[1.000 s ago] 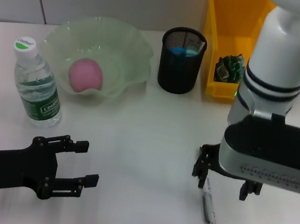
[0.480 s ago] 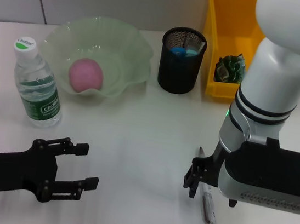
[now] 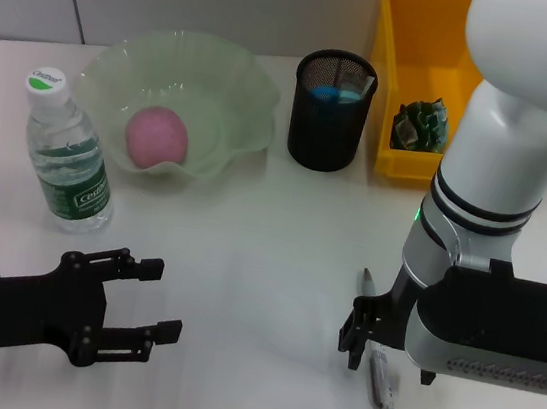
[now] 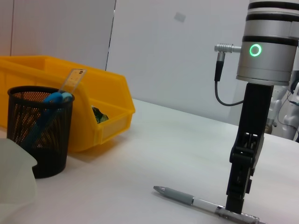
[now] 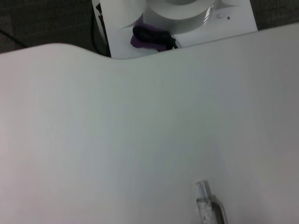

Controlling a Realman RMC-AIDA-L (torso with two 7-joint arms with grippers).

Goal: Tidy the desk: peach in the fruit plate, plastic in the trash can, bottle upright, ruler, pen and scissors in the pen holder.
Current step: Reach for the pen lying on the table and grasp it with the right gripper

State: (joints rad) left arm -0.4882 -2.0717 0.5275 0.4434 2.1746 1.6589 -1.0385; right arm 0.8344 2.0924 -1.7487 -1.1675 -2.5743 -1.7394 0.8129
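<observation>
Head view: the right gripper (image 3: 366, 330) has dropped lower since a second ago, fingers straddling the pen (image 3: 377, 359) at lower right; it is not pinched. The pen runs top to bottom, tip upward. The left gripper (image 3: 145, 299) stays spread, lower left.

Left wrist view: the pen (image 4: 196, 202) lies flat on the desk (image 4: 154, 158), tip leftward; the ruler (image 4: 71, 82) and scissors (image 4: 52, 100) stand in the pen holder (image 4: 37, 128).

Right wrist view: only the pen's clear end (image 5: 209, 209), bottom edge.

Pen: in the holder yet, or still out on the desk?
Out. The pen lies flat on the desk, apart from the holder; the right gripper is down at it.
</observation>
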